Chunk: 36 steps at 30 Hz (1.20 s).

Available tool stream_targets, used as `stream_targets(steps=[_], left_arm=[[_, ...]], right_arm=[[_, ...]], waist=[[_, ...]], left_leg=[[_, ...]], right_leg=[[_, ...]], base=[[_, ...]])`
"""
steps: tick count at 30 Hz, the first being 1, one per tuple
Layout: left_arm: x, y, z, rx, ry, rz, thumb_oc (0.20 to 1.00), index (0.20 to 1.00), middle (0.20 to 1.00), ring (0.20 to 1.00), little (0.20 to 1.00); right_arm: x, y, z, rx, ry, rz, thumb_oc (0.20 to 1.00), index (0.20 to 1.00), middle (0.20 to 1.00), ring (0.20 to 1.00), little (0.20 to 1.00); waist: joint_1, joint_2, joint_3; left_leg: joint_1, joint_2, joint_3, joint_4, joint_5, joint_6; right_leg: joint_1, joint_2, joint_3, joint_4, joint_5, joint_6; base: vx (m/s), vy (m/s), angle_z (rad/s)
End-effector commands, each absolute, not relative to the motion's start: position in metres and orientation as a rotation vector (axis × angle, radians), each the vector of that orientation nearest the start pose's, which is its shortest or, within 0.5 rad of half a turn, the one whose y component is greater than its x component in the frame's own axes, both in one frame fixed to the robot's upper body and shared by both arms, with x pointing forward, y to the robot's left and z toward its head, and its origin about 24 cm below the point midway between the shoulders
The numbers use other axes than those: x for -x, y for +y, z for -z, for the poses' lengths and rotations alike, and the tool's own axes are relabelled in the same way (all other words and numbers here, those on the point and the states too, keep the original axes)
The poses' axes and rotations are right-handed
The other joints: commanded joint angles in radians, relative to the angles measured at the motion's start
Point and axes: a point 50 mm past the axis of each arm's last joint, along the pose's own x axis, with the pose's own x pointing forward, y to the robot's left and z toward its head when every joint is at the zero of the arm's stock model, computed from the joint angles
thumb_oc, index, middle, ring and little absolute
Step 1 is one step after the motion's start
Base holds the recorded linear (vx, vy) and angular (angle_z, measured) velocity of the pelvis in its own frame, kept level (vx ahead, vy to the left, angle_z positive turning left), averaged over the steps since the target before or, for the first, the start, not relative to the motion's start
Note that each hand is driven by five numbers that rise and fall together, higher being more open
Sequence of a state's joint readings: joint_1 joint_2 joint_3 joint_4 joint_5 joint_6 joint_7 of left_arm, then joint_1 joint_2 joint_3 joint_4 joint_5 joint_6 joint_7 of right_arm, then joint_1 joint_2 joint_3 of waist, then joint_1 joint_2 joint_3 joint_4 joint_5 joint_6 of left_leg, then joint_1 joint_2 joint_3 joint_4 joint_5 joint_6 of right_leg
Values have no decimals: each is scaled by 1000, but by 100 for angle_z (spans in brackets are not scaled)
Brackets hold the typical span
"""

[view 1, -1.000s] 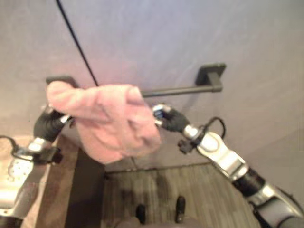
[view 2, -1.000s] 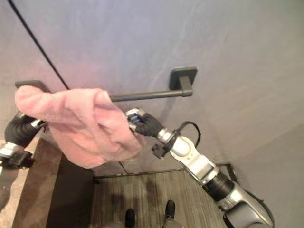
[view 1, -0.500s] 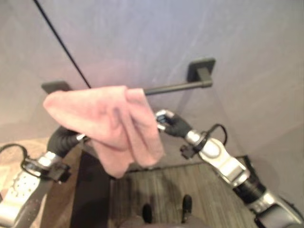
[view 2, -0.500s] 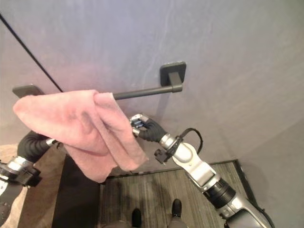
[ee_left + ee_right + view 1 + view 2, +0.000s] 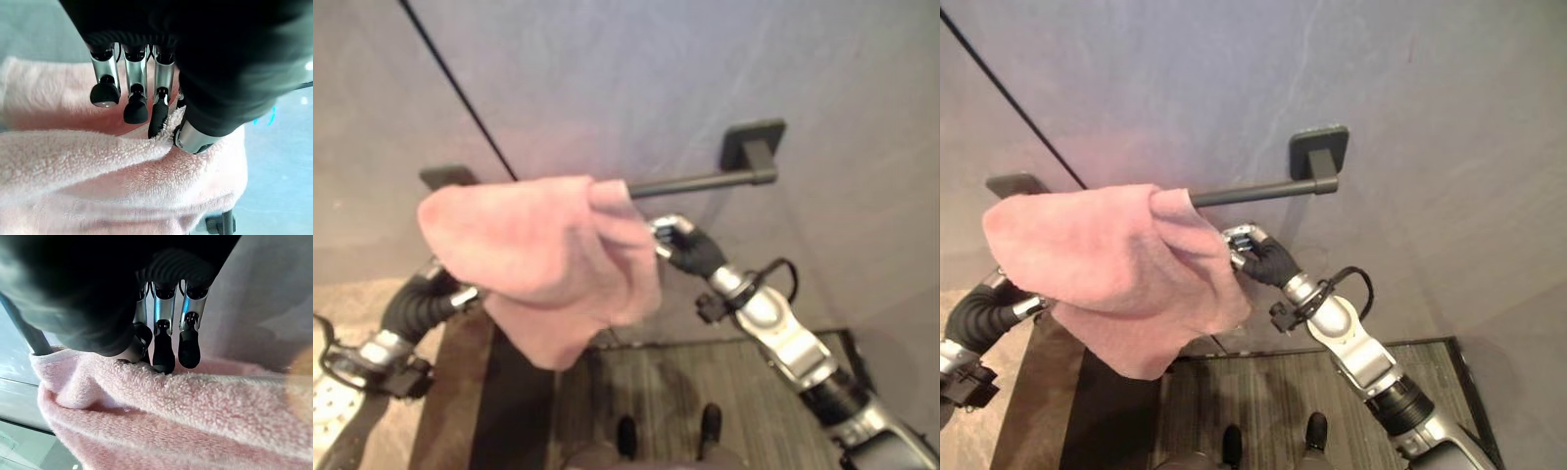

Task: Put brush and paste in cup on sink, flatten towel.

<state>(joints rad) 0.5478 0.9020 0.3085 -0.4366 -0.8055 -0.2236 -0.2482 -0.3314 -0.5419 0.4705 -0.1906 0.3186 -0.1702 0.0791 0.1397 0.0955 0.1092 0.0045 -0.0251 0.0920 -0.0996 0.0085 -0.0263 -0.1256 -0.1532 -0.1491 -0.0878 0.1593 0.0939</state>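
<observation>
A pink towel point(image 5: 543, 259) hangs bunched over a black wall bar point(image 5: 705, 182), covering the bar's left half. My left hand point(image 5: 134, 93) reaches in under the towel's left side, and its thumb and fingers pinch a fold of the cloth point(image 5: 98, 156). In the eye views only that hand's fingertips are hidden behind the towel. My right hand point(image 5: 680, 245) is at the towel's right edge, just below the bar, with its fingers point(image 5: 164, 345) and thumb closed on the towel's hem point(image 5: 195, 391).
The bar's right bracket point(image 5: 1319, 152) stands out from the grey wall point(image 5: 1410, 88). A beige counter point(image 5: 352, 304) and a dark cabinet side point(image 5: 514, 411) lie at the lower left. Grey plank floor point(image 5: 1283, 392) runs below the towel.
The camera has shifted a little. The towel's hanging fold hangs lower than at first. Both hands stay on the cloth.
</observation>
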Motion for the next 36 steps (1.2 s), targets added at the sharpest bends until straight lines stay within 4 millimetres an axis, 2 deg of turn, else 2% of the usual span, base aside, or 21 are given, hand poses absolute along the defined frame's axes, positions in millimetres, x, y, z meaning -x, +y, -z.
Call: stream_targets(steps=[1,2,3,4,9,12,13,14,18,20,29,36], left_arm=[[-168,282,-177,-275,-294,282,1000,1000,1000,1000,1000],[-168,285,-174,-265,-283,257,1000,1000,1000,1000,1000],[-167,286,-173,-265,-274,254,1000,1000,1000,1000,1000],[-167,286,-173,-264,-274,254,1000,1000,1000,1000,1000],[-168,299,-157,-185,-215,210,1000,1000,1000,1000,1000],[-169,317,-136,-93,-142,127,1000,1000,1000,1000,1000],[-169,317,-136,-93,-142,127,1000,1000,1000,1000,1000],[-165,326,-122,-74,-82,84,1000,1000,1000,1000,1000],[-164,331,-116,-65,-54,62,1000,1000,1000,1000,1000],[-167,336,-107,-36,-27,44,1000,1000,1000,1000,1000],[-186,334,-107,-30,-46,70,1000,1000,1000,1000,1000],[-203,343,-127,-121,-89,70,1000,1000,1000,1000,1000]], right_arm=[[-249,-79,-189,102,-699,-748,360,360,360,360,360],[-249,-76,-190,105,-700,-759,558,558,558,558,558],[-250,-76,-191,111,-702,-758,912,912,912,912,912],[-250,-76,-191,111,-702,-758,1000,1000,1000,1000,1000],[-251,-74,-193,116,-704,-768,1000,1000,1000,1000,1000],[-251,-69,-193,118,-695,-792,1000,1000,1000,1000,1000],[-251,-69,-193,118,-695,-792,1000,1000,1000,1000,1000],[-252,-67,-191,123,-683,-806,1000,1000,1000,1000,1000],[-252,-66,-190,123,-676,-814,1000,1000,1000,1000,1000],[-252,-66,-189,117,-664,-826,1000,1000,1000,1000,1000],[-251,-69,-188,134,-646,-846,1000,1000,1000,1000,1000],[-251,-70,-184,175,-621,-869,1000,1000,1000,1000,1000]], waist=[[31,-35,-15],[38,-31,-19],[40,-29,-21],[39,-29,-21],[40,-20,-27],[38,-14,-31],[39,-14,-31],[35,-10,-31],[32,-10,-30],[19,-13,-28],[-15,-28,-20],[-40,-42,-13]], left_leg=[[-3,-18,45,12,-48,50],[3,-15,43,12,-48,47],[5,-14,42,12,-48,45],[5,-14,42,12,-48,45],[8,-11,46,12,-47,43],[15,-12,52,12,-49,44],[15,-11,52,12,-49,44],[18,-12,60,12,-51,46],[16,-12,65,12,-52,47],[14,-14,71,12,-54,49],[6,-20,86,12,-62,58],[3,-27,113,12,-74,67]], right_leg=[[84,-75,-40,0,-48,71],[92,-72,-46,0,-54,69],[95,-71,-48,0,-56,68],[95,-71,-48,0,-56,68],[97,-70,-46,0,-61,66],[100,-70,-42,0,-61,65],[100,-70,-42,0,-61,65],[97,-69,-35,0,-59,65],[92,-69,-30,0,-56,66],[85,-71,-21,0,-51,68],[62,-74,-3,0,-36,72],[38,-77,21,0,-17,83]], base=[[14,-70,15],[18,-87,15],[15,-52,10],[4,-30,7],[0,-3,1],[0,0,0],[9,34,-4],[4,27,-5],[-5,29,-8],[-4,52,-7],[3,56,-9],[20,71,-11]])
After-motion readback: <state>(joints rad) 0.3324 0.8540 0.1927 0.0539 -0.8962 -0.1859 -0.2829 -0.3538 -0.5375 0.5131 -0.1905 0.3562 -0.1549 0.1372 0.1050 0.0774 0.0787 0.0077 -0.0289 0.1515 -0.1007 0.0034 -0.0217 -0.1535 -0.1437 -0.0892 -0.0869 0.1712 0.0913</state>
